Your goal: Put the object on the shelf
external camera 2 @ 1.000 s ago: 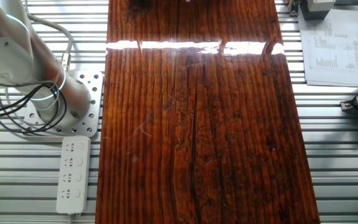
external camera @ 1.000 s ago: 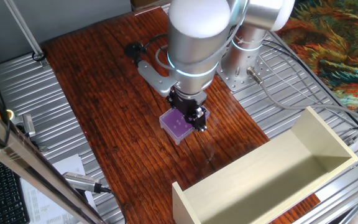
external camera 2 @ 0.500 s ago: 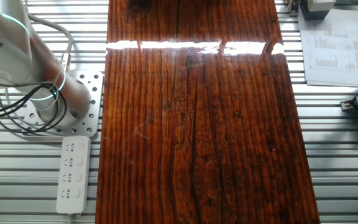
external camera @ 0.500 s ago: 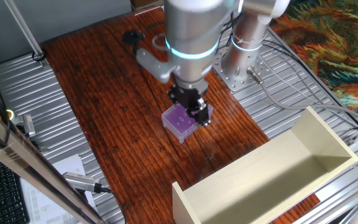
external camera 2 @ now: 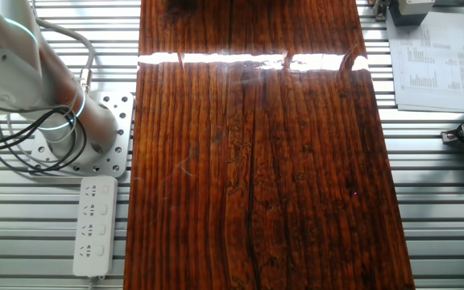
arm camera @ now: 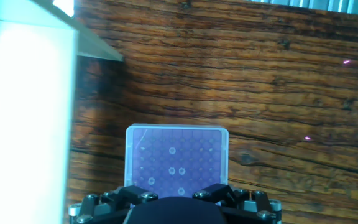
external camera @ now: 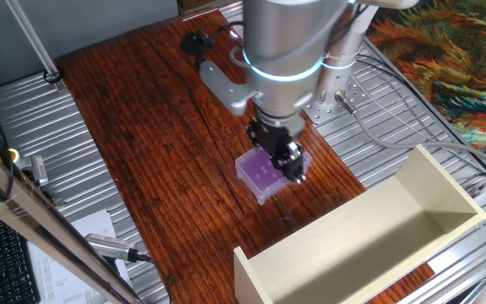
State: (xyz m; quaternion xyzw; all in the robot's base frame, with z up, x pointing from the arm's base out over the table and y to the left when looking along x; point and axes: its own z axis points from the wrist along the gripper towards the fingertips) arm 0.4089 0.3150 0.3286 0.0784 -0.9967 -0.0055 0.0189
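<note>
In one fixed view we see the gripper (external camera: 288,162) just right of the frame's middle, hanging from the silver arm (external camera: 283,51) that comes down from the top edge. The purple box (external camera: 262,175) sits directly at its fingers, sticking out toward the lower left, and its right end shows past the black fingers. The fingers look clamped on the box, though the contact itself is too small for us to make out. The box hangs well above the wooden table (external camera: 142,143). The cream shelf (external camera: 378,236) fills the lower right, its near corner cut off by the bottom edge, and the box lies up and to the left of it, apart from it.

In the other fixed view we find the table (external camera 2: 256,161) running down the middle, the arm's base (external camera 2: 63,129) at the left edge, a white power strip (external camera 2: 93,225) below it, and papers and devices at the right; gripper, box and shelf are all outside this frame.

In the hand view the box (arm camera: 176,155) stands at lower centre with its pale dots showing, its near edge tucked under the dark gripper (arm camera: 176,198) parts at the bottom edge. The fingertips are largely cut off there. A bright, blurred panel of the shelf (arm camera: 27,118) covers the left side, beside the box.
</note>
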